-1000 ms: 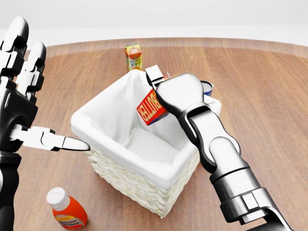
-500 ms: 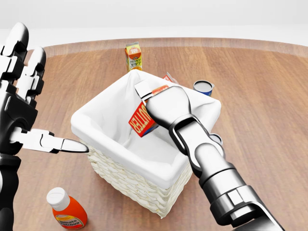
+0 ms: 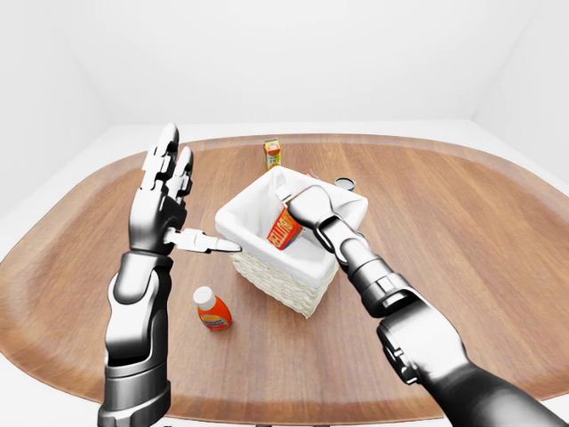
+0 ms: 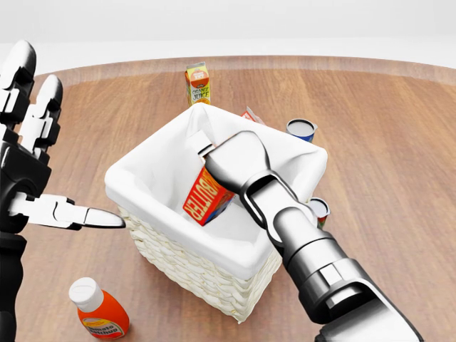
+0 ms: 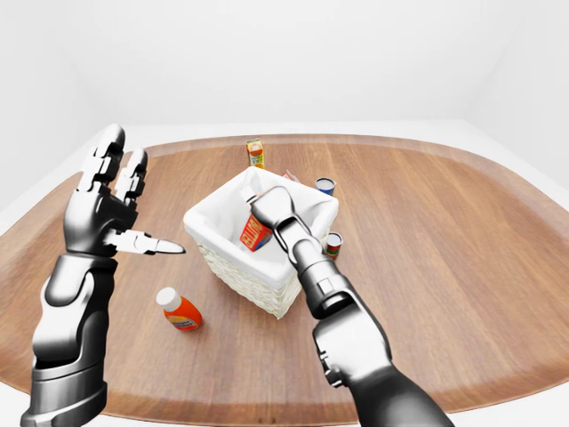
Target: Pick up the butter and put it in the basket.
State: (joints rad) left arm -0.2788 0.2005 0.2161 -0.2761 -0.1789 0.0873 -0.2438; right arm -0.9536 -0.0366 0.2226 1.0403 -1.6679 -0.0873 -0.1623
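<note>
Butter: the red-and-orange butter (image 4: 205, 199) carton is tilted, low inside the basket's white lining, gripped at its upper end.
Right hand: the right hand (image 4: 231, 162) reaches over the basket's rim from the head view's lower right — its fingers are clamped on the butter.
Basket: the wicker basket (image 4: 187, 262) with a white cloth liner stands on the wooden worktop (image 4: 385, 142), one corner toward the bottom of the head view.
Left hand: the left hand (image 4: 32, 153) is raised at the left edge of the head view, fingers spread apart and empty — one fingertip points toward the basket's left rim without touching it.
Ketchup: a tomato ketchup bottle (image 4: 98, 310) stands on the worktop below and left of the basket.
Juice: an orange juice carton (image 4: 198, 83) stands upright above the basket.
Cans: a blue-rimmed can (image 4: 301, 129) sits to the basket's upper right; a second can (image 5: 333, 245) is just beside its right side.
</note>
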